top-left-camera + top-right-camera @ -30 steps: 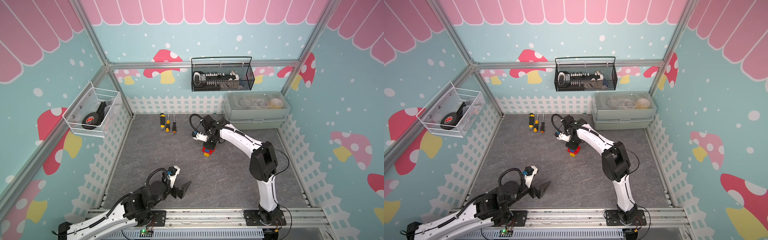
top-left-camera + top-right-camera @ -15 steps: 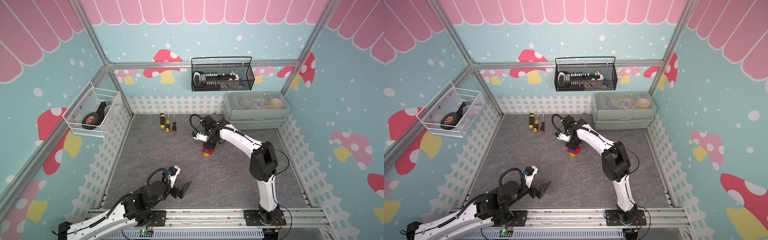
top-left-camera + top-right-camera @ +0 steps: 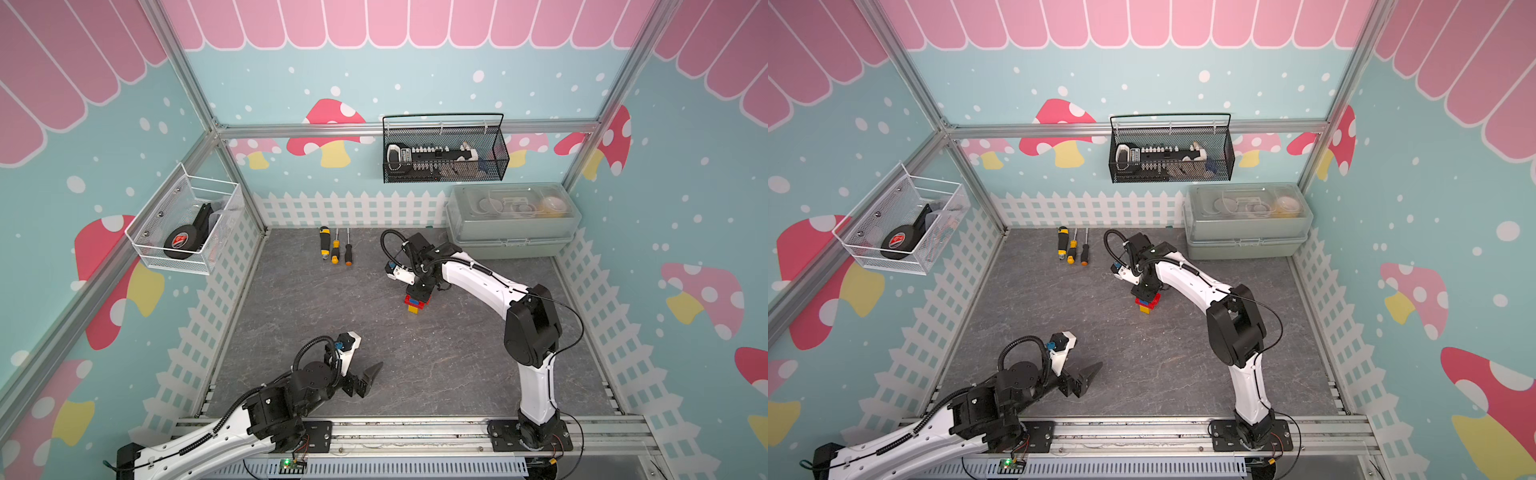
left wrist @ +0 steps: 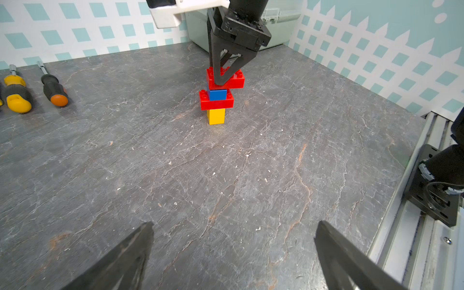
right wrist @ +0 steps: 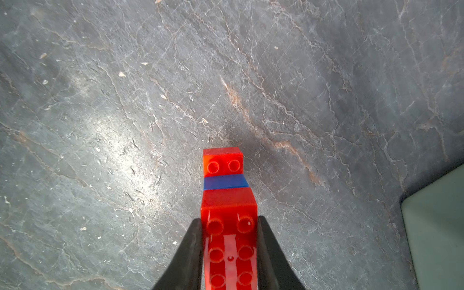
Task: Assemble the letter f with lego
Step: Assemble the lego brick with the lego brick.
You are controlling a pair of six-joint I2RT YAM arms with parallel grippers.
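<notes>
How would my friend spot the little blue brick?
Look at the grey stone-patterned tabletop, where a small tower of plastic bricks stands under the right arm's black claw. The small blue square brick sits squeezed between the long top red brick and the long lower red brick, above a yellow square brick. It is the only blue piece.

The letter f runs yellow brick, lower red bar, blue brick, upper red bar. The right tool is black. The tabletop is grey, veined white and rust. Screwdrivers have black-and-yellow handles, one black with an orange cap. The storage box looks pale grey-green.
</notes>
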